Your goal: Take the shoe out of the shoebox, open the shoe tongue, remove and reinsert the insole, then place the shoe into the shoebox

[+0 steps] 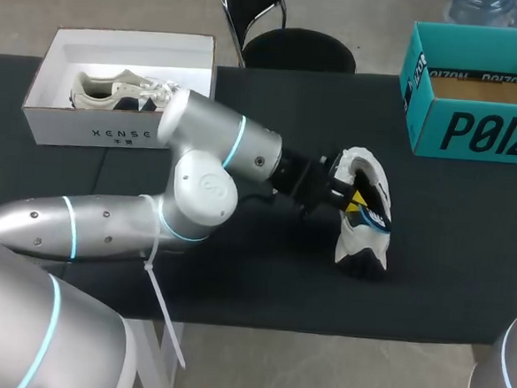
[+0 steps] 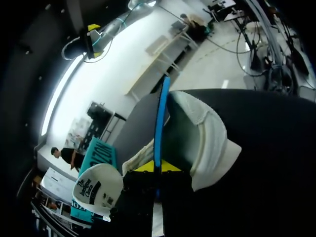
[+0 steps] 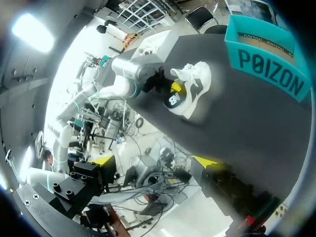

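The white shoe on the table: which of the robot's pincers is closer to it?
Left. The left pincer is at the opening of the shoe, shut on its blue-edged insole. The right pincer hangs open off the near edge of the table, well away from the shoe.

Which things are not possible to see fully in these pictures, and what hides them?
- Inside of the shoe: head view, the left gripper covers the opening.
- Teal box: head view, cut off by the right edge.
- Second shoe in the white box: head view, the left arm covers one end.
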Robot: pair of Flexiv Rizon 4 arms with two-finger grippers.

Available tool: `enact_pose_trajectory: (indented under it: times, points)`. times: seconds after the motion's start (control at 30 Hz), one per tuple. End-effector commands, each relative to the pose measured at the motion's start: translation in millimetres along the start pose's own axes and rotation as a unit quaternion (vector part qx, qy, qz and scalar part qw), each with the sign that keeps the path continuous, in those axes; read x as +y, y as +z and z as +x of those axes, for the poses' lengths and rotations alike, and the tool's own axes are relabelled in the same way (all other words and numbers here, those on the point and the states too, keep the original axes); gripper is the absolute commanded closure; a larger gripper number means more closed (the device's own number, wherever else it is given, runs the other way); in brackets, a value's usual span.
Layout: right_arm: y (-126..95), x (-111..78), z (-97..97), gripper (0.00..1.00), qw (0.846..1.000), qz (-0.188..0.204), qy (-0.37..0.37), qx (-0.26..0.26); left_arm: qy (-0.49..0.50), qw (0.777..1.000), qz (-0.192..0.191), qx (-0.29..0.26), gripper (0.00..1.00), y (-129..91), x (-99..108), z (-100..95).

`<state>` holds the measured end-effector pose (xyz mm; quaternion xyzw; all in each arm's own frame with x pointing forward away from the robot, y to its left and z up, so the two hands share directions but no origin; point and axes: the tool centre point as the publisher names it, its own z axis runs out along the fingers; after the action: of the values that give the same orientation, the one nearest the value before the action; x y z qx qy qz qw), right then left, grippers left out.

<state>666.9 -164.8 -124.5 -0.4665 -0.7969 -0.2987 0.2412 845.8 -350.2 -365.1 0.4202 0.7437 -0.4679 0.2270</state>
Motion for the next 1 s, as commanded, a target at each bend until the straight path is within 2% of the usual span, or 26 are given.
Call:
enact_pose_trajectory:
  times: [0.03, 0.13, 0.17, 0.2, 0.27, 0.7, 0.77, 0.8, 0.83, 0.87, 1.0]
  points:
    - [0, -0.4, -0.2, 0.00, 1.000, 0.001, 0.000, -0.001, -0.002, 1.000, -0.006, 0.007, 1.00, 3, 6, -6.0]
    - [0, -0.4, -0.2, 0.00, 1.000, 0.001, 0.000, -0.001, -0.001, 1.000, 0.000, 0.006, 1.00, 1, 0, -9.8]
    - [0, -0.4, -0.2, 0.00, 1.000, 0.001, 0.000, -0.001, -0.002, 1.000, 0.003, 0.006, 0.69, 1, -3, -10.1]
    - [0, -0.4, -0.2, 0.00, 1.000, 0.001, 0.000, -0.001, -0.003, 1.000, 0.006, 0.005, 0.53, 0, -5, -10.4]
    - [0, -0.4, -0.2, 0.00, 1.000, 0.001, 0.000, -0.001, -0.004, 1.000, 0.010, 0.004, 0.45, -2, -11, -11.2]
    - [0, -0.4, -0.2, 0.00, 1.000, 0.001, 0.000, -0.001, -0.011, 1.000, 0.025, -0.002, 0.62, -10, -36, -9.9]
    - [0, -0.4, -0.2, 0.00, 1.000, 0.001, 0.000, -0.001, -0.014, 1.000, 0.028, 0.001, 0.69, -8, -38, -7.1]
    - [0, -0.4, -0.2, 0.00, 1.000, 0.001, 0.000, -0.001, -0.015, 0.999, 0.030, 0.001, 0.79, -6, -39, -5.7]
    - [0, -0.4, -0.2, 0.00, 1.000, 0.001, 0.000, -0.001, -0.015, 0.999, 0.031, 0.002, 0.97, -4, -39, -4.7]
    - [0, -0.4, -0.2, 0.00, 1.000, 0.001, 0.000, -0.001, -0.016, 0.999, 0.033, 0.002, 1.00, -3, -40, -4.0]
    - [0, -0.4, -0.2, 0.00, 1.000, 0.001, 0.000, -0.001, -0.017, 0.999, 0.037, 0.001, 1.00, 1, -42, -3.8]
